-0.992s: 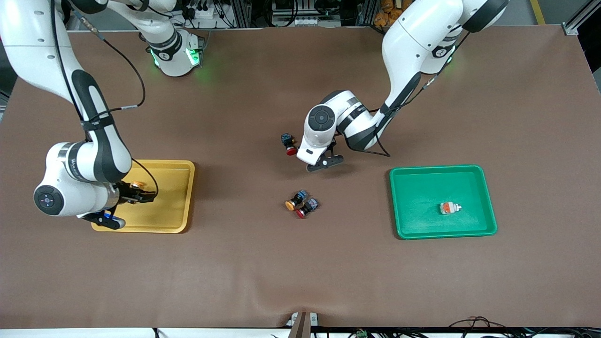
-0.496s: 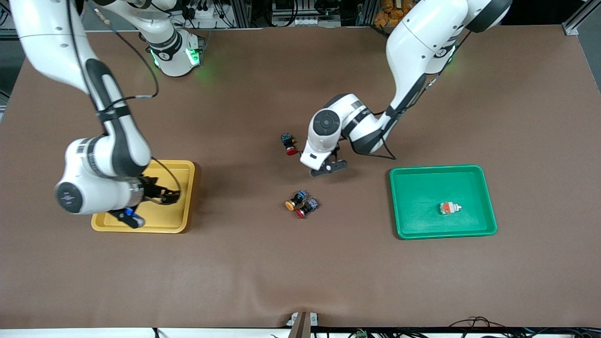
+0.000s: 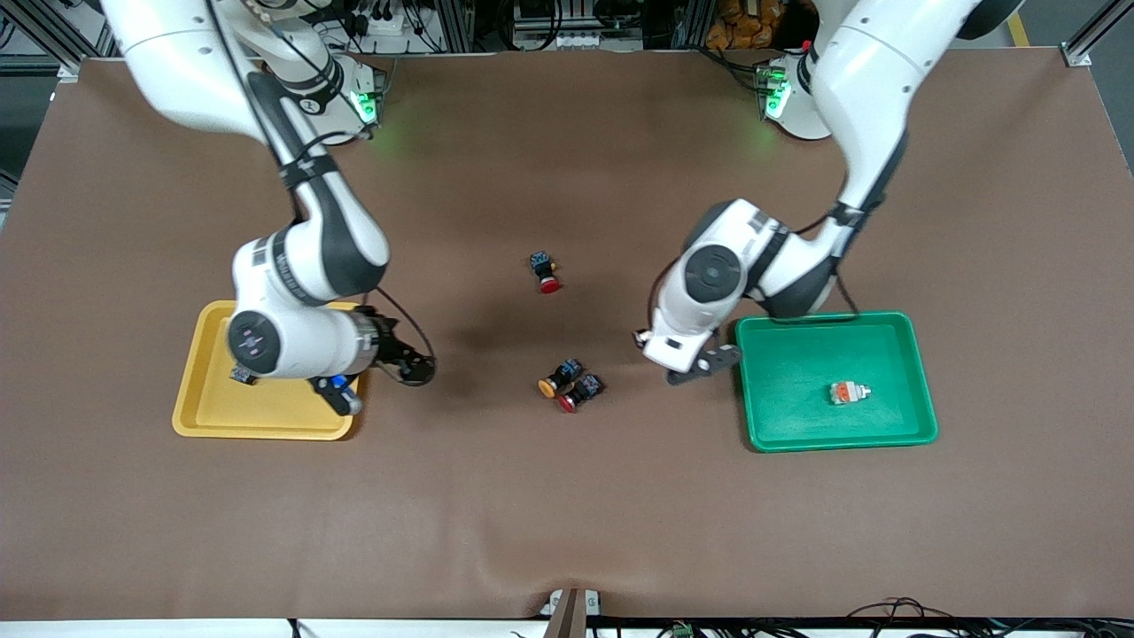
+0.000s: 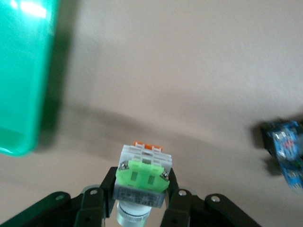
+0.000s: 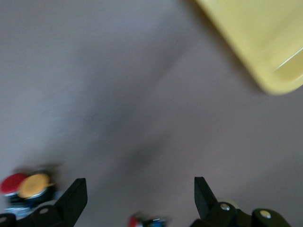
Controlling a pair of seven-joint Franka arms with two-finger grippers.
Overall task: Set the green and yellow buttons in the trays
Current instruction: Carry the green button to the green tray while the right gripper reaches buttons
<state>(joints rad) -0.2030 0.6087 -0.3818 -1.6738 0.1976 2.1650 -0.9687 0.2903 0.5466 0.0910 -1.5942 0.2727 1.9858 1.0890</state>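
Left gripper (image 4: 142, 208) has swung beside green tray (image 3: 753, 390) — jaws clamping whitish-grey button (image 4: 142, 177).

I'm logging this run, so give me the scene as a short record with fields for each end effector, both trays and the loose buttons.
left end effector: shut on green-marked grey button, beside green tray
right end effector: open, over table beside yellow tray
green tray contents: grey button with orange marks
loose on table: yellow-capped button, red-capped button, second red-capped button
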